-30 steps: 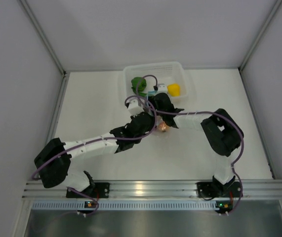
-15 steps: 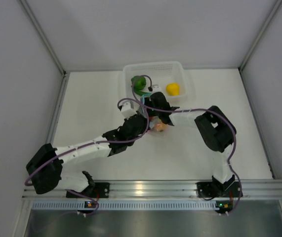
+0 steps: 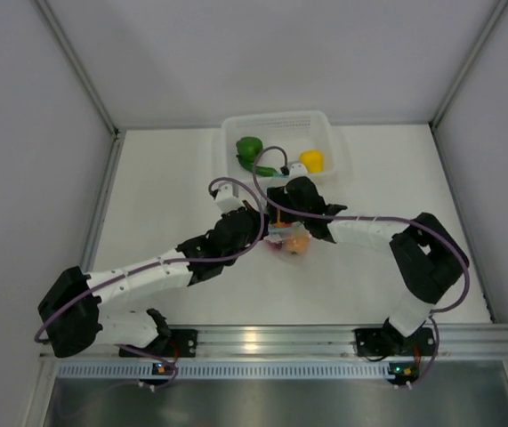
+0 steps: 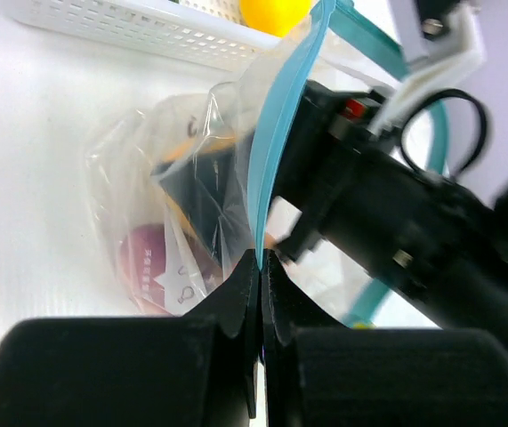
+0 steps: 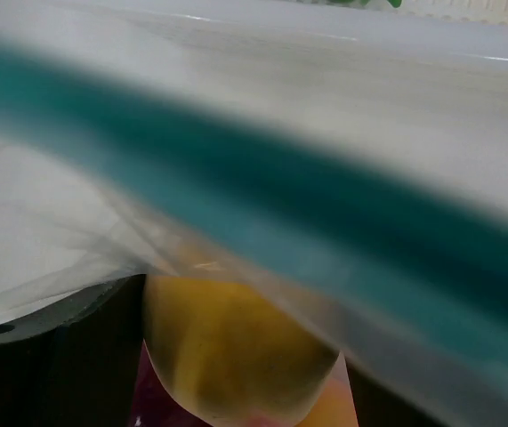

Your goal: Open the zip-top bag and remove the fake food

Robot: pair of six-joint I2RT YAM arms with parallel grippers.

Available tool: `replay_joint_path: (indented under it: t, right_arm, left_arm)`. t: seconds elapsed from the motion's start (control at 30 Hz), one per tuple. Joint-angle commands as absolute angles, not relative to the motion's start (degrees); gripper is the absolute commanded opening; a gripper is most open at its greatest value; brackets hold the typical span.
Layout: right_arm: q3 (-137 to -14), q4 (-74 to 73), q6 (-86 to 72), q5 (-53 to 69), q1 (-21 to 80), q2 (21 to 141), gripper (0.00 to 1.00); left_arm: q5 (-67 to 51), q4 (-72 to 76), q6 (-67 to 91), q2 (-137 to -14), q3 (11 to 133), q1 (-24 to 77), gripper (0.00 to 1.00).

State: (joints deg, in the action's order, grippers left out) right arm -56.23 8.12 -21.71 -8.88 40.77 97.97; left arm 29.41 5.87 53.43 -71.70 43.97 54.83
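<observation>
Blue zip strip [image 4: 276, 133] pinched tight in my left gripper [image 4: 260, 267]; right gripper [image 3: 278, 210] has wide jaws flanking the peach-orange fruit [image 5: 236, 347], grip unclear. I'd squeeze gently, withdraw straight.

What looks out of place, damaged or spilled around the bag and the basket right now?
Nothing stands out. The clear plastic zip-top bag is crumpled where the left pincer pinches its light blue zip strip; a purple piece sits inside it, and the white mesh basket stands level with nothing spilled around it.
</observation>
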Motion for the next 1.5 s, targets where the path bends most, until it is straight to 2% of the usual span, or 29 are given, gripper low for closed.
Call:
replay_joint_path:
  t: [0.0, 0.23, 0.63, 0.87, 0.97, 1.2, 1.3, 1.47]
  right_arm:
    - [-55.46, 0.18, -19.51, -10.72, 43.33, 90.89, 0.45]
    - [-49.49, -4.48, -19.34, -10.99, 47.63, 77.28, 0.45]
    - [-48.52, -6.94, -19.42, -17.4, 47.73, 61.98, 0.44]
    - [-48.51, -2.73, -20.56, -5.12, 46.32, 55.82, 0.43]
    - [-50.36, -3.51, -20.74, -4.57, 44.57, 54.49, 0.43]
    - [-60.18, -6.41, -19.34, -2.11, 33.5, 61.6, 0.44]
    - [-66.06, -7.2, -18.81, -0.71, 27.88, 69.06, 0.44]
    - [-78.2, -9.93, -14.95, -4.3, 25.75, 86.37, 0.46]
  left_arm:
    - [30.76, 6.06, 50.28, -71.01, 44.91, 54.4, 0.0]
    - [29.63, 6.15, 47.99, -72.24, 46.14, 54.32, 0.0]
    - [20.31, 7.73, 48.25, -74.09, 45.62, 54.58, 0.0]
    - [22.14, 7.56, 48.87, -73.13, 43.33, 54.76, 0.0]
    - [23.55, 7.56, 49.13, -72.34, 41.14, 54.76, 0.0]
    - [24.61, 7.56, 50.19, -70.23, 37.01, 54.58, 0.0]
    - [24.61, 7.47, 50.01, -69.08, 36.04, 54.41, 0.0]
    - [23.91, 7.38, 50.54, -66.01, 34.11, 54.32, 0.0]
